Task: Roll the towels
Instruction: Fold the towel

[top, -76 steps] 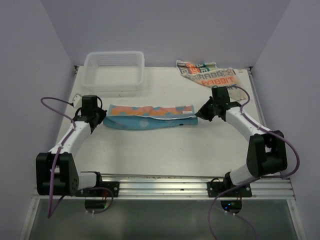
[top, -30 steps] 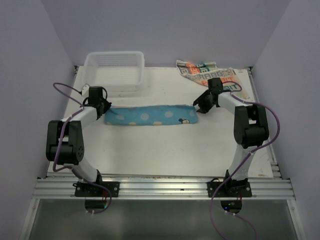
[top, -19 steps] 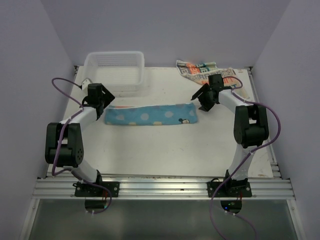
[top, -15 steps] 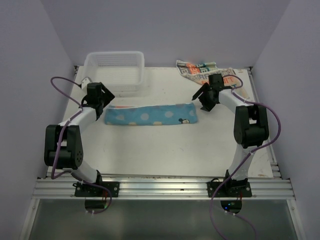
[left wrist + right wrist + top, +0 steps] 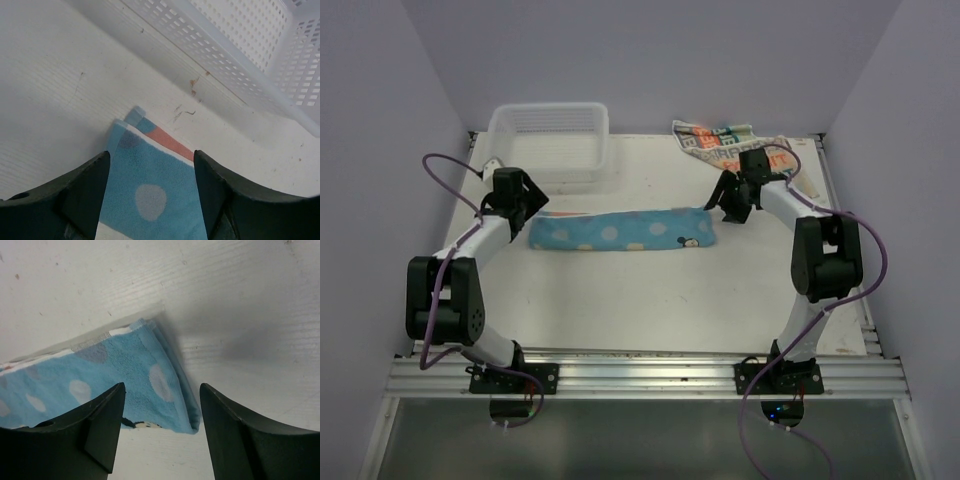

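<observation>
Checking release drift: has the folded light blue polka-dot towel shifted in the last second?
No. The light blue polka-dot towel stays put, left end just in front of the white slatted plastic basket.

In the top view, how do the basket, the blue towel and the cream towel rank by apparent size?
1. basket
2. blue towel, longer but narrower
3. cream towel, though the right arm partly hides it

Left arm (image 5: 485, 235), right arm (image 5: 780, 200): white links, black joints; purple cables (image 5: 433, 158); black tool fingers (image 5: 75, 195), seemingly matte plastic.
</observation>
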